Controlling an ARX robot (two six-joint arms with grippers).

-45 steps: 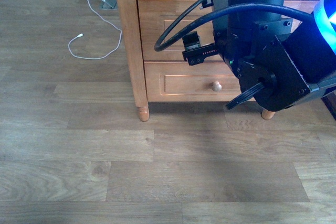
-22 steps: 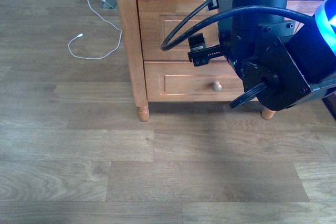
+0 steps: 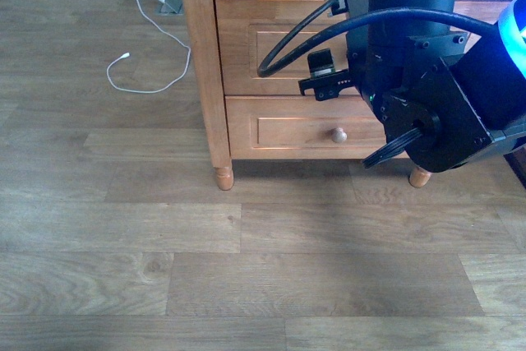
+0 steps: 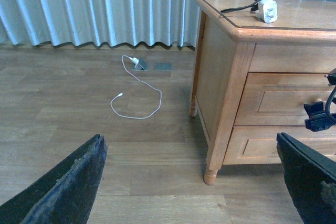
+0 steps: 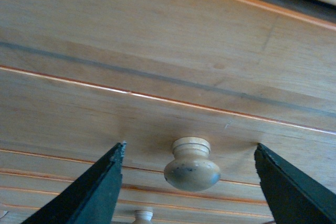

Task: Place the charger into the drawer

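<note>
The charger point(image 4: 268, 10), a white cube with a thin black cable, lies on top of the wooden cabinet point(image 4: 226, 82), seen only in the left wrist view. The drawer point(image 3: 271, 47) is the upper one and stands closed. Its round pale knob point(image 5: 191, 167) sits between the spread fingers of my right gripper point(image 5: 190, 182), which is open and not touching it. In the front view the right arm point(image 3: 419, 80) hides most of the drawer front. My left gripper point(image 4: 194, 179) is open over the floor beside the cabinet's front leg point(image 4: 211, 174).
A shorter lower drawer point(image 3: 288, 129) with its own knob point(image 3: 339, 134) is closed below. A thin white cable point(image 3: 152, 47) lies looped on the wood floor left of the cabinet, near a floor socket point(image 4: 140, 65). Curtains point(image 4: 100, 9) hang behind.
My right arm has moved a little to the right and closer to the upper drawer front. Nothing else has moved.
</note>
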